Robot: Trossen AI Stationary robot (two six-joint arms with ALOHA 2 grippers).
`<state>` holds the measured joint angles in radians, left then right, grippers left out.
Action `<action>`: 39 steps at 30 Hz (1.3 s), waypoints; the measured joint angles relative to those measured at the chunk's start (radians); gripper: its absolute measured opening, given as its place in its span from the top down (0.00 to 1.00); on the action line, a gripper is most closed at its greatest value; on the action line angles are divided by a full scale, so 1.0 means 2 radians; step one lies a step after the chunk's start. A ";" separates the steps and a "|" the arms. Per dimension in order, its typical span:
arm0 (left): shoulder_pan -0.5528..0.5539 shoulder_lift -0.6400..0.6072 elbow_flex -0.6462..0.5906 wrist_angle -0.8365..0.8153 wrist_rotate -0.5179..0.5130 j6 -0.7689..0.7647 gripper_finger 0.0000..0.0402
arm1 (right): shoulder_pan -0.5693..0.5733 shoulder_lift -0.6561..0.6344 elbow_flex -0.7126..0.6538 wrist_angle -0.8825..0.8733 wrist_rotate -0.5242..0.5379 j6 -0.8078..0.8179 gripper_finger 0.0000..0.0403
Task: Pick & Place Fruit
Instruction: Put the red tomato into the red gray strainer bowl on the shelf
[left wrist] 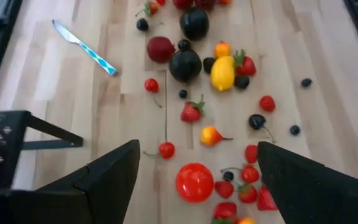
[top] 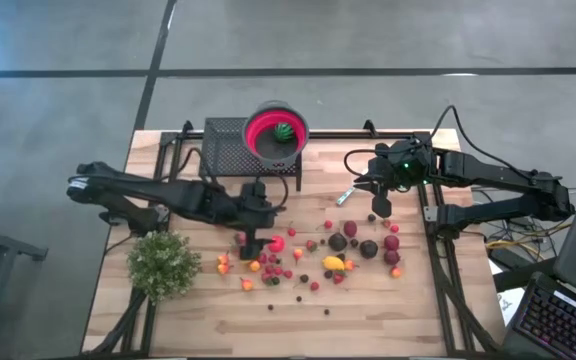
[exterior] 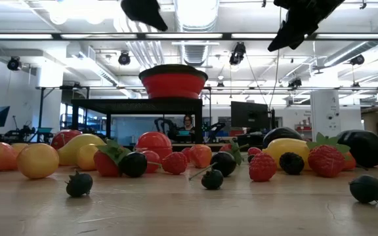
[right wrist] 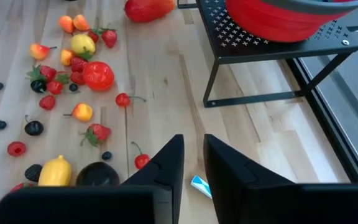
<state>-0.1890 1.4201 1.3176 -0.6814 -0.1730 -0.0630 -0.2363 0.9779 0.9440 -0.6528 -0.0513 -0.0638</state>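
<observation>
Left gripper, fingers wide, should drop squarely around the round red fruit; right gripper fingers narrow, empty.

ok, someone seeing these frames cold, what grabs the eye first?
Probably the scatter of small toy fruit across the middle of the wooden table, reds, yellows and dark pieces mixed. Next, the red bowl on the black mesh stand at the far edge, with something green inside. The left gripper hangs open over a round red fruit; the right gripper is nearly closed, empty, above a knife.
</observation>
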 joint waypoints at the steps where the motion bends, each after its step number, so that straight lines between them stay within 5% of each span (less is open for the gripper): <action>1: 0.000 0.000 -0.013 0.017 0.000 -0.001 0.18 | 0.000 0.000 0.000 0.000 0.000 0.000 0.84; 11: 0.000 0.001 -0.151 0.201 0.012 -0.011 0.18 | 0.000 0.000 0.000 0.000 0.000 0.002 0.80; 17: -0.001 0.001 -0.199 0.240 0.007 -0.011 0.18 | 0.000 0.000 0.000 0.000 0.001 0.003 0.79; 27: -0.001 0.008 -0.252 0.287 -0.017 -0.010 0.18 | 0.000 0.000 0.000 0.003 0.001 0.006 0.88; 39: -0.001 0.093 -0.250 0.332 -0.015 -0.007 0.18 | 0.000 0.000 0.000 0.007 0.001 0.006 0.90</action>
<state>-0.1909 1.6070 0.8185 -0.0165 -0.2030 -0.0764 -0.2359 0.9779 0.9440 -0.6384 -0.0496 -0.0521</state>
